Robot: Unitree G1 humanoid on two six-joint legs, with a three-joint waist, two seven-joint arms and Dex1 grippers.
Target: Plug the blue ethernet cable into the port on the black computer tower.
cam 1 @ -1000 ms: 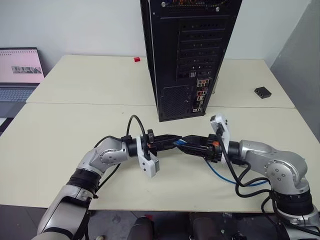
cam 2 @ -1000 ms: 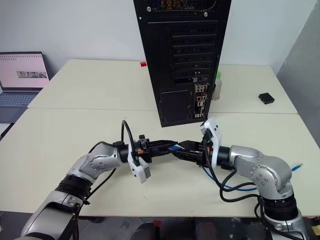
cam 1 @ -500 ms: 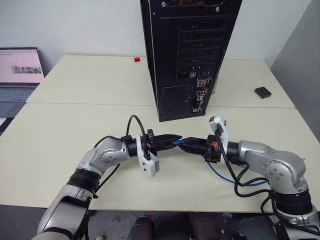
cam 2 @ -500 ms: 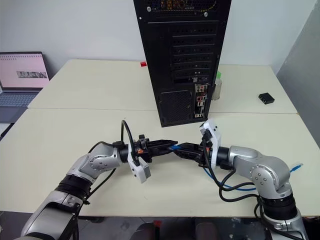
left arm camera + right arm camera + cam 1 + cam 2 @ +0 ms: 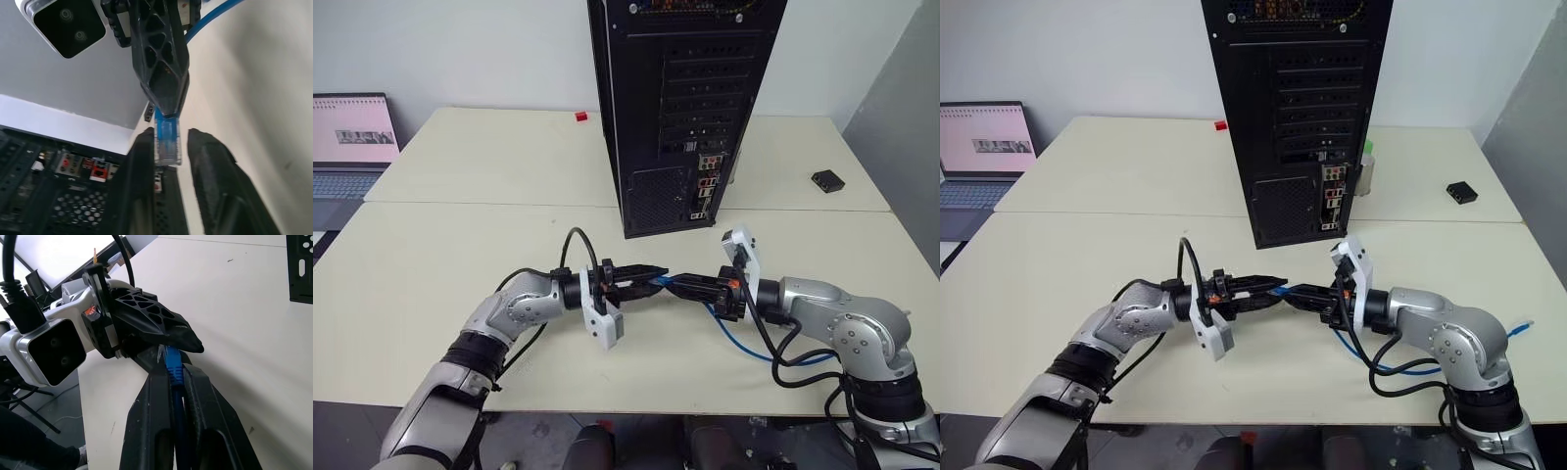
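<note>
Cable work happens right in the middle, above the counter (image 5: 460,245). The right gripper (image 5: 677,286) has its jaws pressed together on the blue ethernet cable (image 5: 174,382), just behind the clear plug (image 5: 167,142). The plug sticks out past the jaw tips. The left gripper (image 5: 651,279) points at it from the other side. Its jaws are a little spread, and the plug sits between them. In the left wrist view there is a small gap on each side of the plug, so the left gripper does not seem to be pinching it.

The rest of the blue cable hangs down from the right gripper and lies in a loop on the counter near the right arm. The black computer tower (image 5: 680,108) stands upright behind both grippers, a little way off. Its small sockets (image 5: 703,191) face the robot, low on the back panel.

This looks like a hand-over, and the plugging in is not yet begun. To do it well, only one gripper should hold the cable. The left jaws should move clear without bumping the plug. The plug should stay straight and point at the socket. The loose loop should not snag on the arm.
</note>
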